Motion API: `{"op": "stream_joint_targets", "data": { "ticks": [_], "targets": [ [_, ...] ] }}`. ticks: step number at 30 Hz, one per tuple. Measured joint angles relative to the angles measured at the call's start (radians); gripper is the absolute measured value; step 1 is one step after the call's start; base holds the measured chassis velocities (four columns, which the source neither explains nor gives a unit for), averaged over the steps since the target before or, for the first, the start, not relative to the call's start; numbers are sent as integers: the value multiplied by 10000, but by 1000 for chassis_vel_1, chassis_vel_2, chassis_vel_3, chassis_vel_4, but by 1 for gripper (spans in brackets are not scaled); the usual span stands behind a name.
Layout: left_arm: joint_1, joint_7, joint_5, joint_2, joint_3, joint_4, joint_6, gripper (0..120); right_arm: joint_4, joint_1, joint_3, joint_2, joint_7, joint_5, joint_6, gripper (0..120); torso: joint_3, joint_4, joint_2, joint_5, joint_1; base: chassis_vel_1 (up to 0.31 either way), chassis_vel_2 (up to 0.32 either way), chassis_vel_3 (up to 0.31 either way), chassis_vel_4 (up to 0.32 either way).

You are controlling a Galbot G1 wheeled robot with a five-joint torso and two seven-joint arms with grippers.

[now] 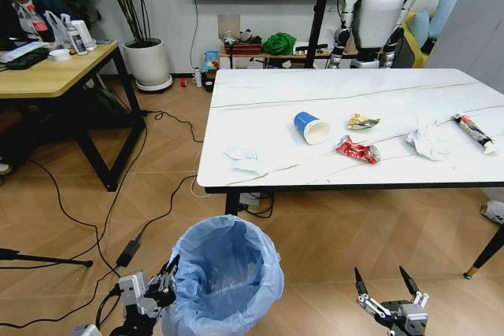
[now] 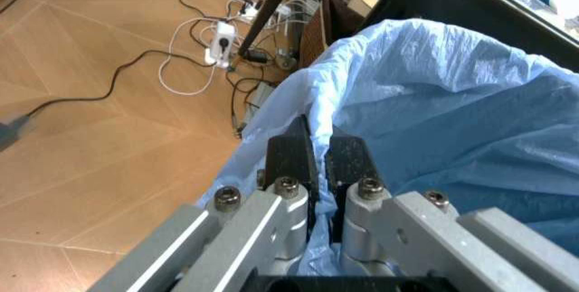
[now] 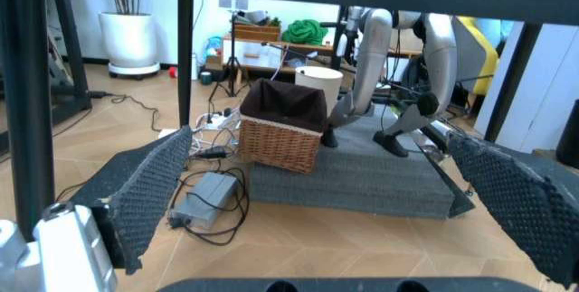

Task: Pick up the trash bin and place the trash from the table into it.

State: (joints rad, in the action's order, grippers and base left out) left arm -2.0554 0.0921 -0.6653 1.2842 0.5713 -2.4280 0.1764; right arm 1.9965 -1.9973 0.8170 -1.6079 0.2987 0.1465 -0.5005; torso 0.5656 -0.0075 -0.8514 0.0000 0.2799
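The trash bin, lined with a crinkly light-blue bag, stands on the floor in front of the table. My left gripper is at the bin's left rim, and in the left wrist view its fingers are shut on the bag-covered rim of the trash bin. My right gripper hangs open low at the right, below table height. On the table lie a blue paper cup, a yellow wrapper, a crushed red can, white tissues and a red-black tube.
A wooden desk stands at the left with cables across the floor. A white potted plant and another robot are behind the table. Visible through the gap under the table are a wicker basket, a power brick and a grey mat.
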Motion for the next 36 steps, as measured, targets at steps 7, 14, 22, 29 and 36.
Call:
{"op": "stream_joint_targets", "data": {
  "ticks": [7,14,22,29,36],
  "targets": [
    [-1,-33,62,11,-18,0,0,0,2,-29,6,10,1,5,-35,100,169,0,-308,0,140,0,0,0,0],
    [-4,-68,134,25,-32,16,0,0,2,-48,13,6,-12,10,-69,100,344,0,-619,0,274,0,0,0,0],
    [-4,-83,156,37,-38,18,0,0,2,-56,17,8,-14,21,-82,100,518,0,-933,0,414,0,0,0,0],
    [-8,-99,186,53,-46,24,-9,0,0,-59,20,18,-15,40,-86,100,737,0,-1318,0,581,0,0,0,0],
    [0,-102,346,63,-22,56,-35,0,-28,-58,23,30,-15,45,-94,100,876,0,-1570,0,693,0,0,0,0]
  ]
}}
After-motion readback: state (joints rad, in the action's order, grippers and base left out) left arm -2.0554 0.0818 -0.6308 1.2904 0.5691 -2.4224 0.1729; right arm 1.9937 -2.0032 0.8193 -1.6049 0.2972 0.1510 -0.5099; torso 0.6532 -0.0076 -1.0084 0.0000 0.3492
